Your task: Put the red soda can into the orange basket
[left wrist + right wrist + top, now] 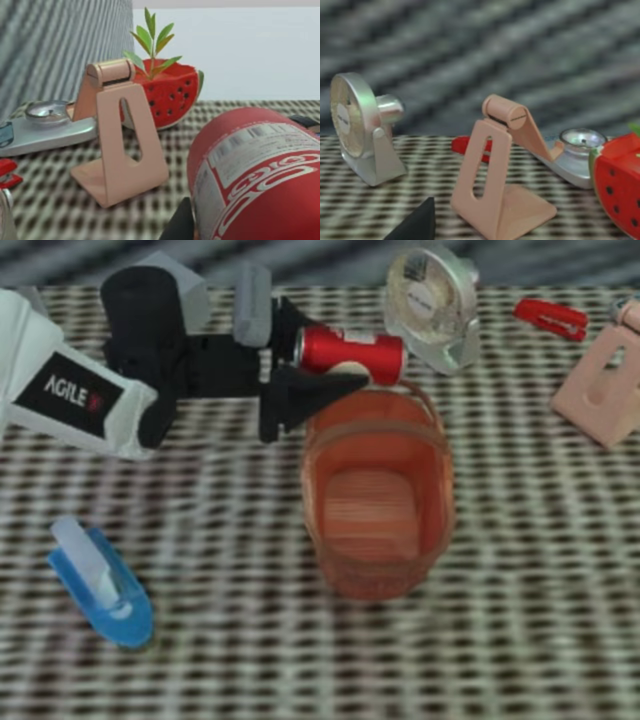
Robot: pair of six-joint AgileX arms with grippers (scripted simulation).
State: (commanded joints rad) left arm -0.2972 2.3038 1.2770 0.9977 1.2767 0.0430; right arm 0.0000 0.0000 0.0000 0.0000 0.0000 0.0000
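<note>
Your left gripper point(300, 375) held the red soda can point(350, 350) sideways beside the orange basket point(378, 585); the can looked light, rigid and slick, best pinched mid-body.

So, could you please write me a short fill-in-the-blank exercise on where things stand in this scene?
1. The red soda can is held by the ____ gripper.
2. The can lies on its side just beyond the rim of the orange ____, which holds nothing yet.
3. The blue object sits near the table's ____ side in the top view.
4. Between the silver fan and the watermelon piece stands a ____ stand.

Missing words: left; basket; left; pink
</note>
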